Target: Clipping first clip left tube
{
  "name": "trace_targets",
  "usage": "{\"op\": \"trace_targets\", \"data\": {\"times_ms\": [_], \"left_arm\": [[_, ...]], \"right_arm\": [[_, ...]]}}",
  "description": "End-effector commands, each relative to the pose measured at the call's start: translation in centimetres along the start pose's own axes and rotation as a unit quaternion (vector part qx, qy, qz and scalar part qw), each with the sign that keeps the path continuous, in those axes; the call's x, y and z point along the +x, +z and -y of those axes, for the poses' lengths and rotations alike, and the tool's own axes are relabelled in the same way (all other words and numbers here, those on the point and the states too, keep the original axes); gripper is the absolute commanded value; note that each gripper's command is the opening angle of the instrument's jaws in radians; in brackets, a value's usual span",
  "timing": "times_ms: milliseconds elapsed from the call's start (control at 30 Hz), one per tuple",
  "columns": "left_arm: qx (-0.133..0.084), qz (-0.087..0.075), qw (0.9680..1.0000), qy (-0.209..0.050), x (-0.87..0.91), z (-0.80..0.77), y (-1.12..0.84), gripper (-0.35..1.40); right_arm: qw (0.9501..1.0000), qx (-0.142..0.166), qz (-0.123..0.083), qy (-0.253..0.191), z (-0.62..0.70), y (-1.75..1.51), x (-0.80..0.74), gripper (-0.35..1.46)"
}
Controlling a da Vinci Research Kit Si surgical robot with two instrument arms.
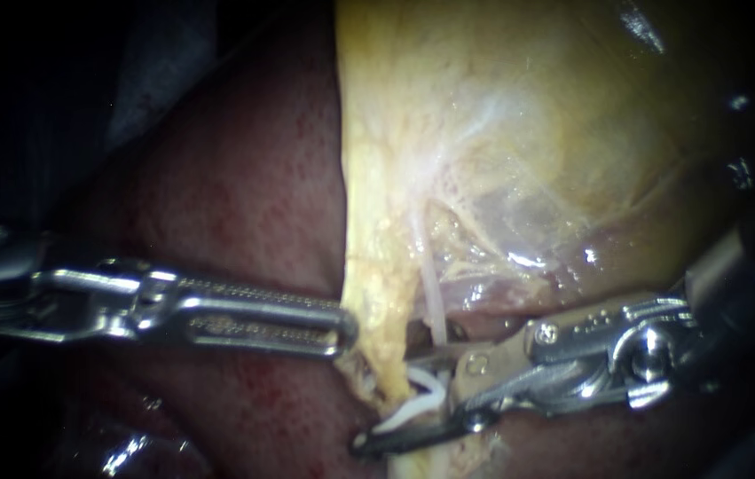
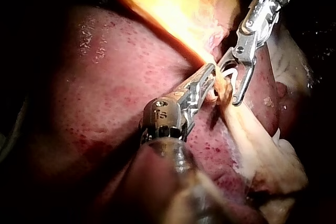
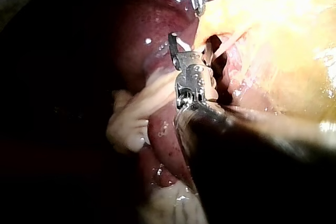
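The left instrument ends in a pincer of bright silver steel: two long, flat bars with rounded tips, ridged with rows of fine teeth and joined by a hinged link. The right instrument has a thinner pincer, darker toward the tips, on a chunky silver hinge block with round screw heads and stamped marks. Its shaft is black.

Instruments: two, left instrument and right instrument. One liver, one gallbladder, two tubes, one white clip.
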Motion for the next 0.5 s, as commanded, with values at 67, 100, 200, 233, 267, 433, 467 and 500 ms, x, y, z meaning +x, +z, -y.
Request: {"op": "trace_targets", "data": {"times_ms": [67,100,200,233,267,433,467,500], "left_arm": [[0.0,0.0,1.0,0.0,0.0,0.0,0.0,-0.35],[0.0,0.0,1.0,0.0,0.0,0.0,0.0,-0.35],[0.0,0.0,1.0,0.0,0.0,0.0,0.01,-0.35],[0.0,0.0,1.0,0.0,0.0,0.0,0.01,-0.35],[0.0,0.0,1.0,0.0,0.0,0.0,0.01,-0.35],[0.0,0.0,1.0,0.0,0.0,0.0,0.01,-0.35],[0.0,0.0,1.0,0.0,0.0,-0.01,0.01,-0.35],[0.0,0.0,1.0,0.0,0.0,-0.01,0.01,-0.35]], "right_arm": [[1.0,-0.001,0.0,0.001,0.0,0.01,0.01,0.47],[1.0,-0.001,0.0,0.001,0.0,0.01,0.01,0.47],[1.0,-0.001,0.0,0.001,0.0,0.02,0.01,0.47],[1.0,-0.001,0.0,0.001,0.0,0.02,0.01,0.46],[1.0,-0.001,0.0,0.001,0.0,0.02,0.01,0.46],[1.0,-0.001,0.0,0.001,0.0,0.02,0.02,0.44],[1.0,-0.001,0.0,0.001,0.0,0.02,0.02,0.43],[1.0,-0.001,0.0,0.001,0.0,0.01,0.01,0.41]]}}
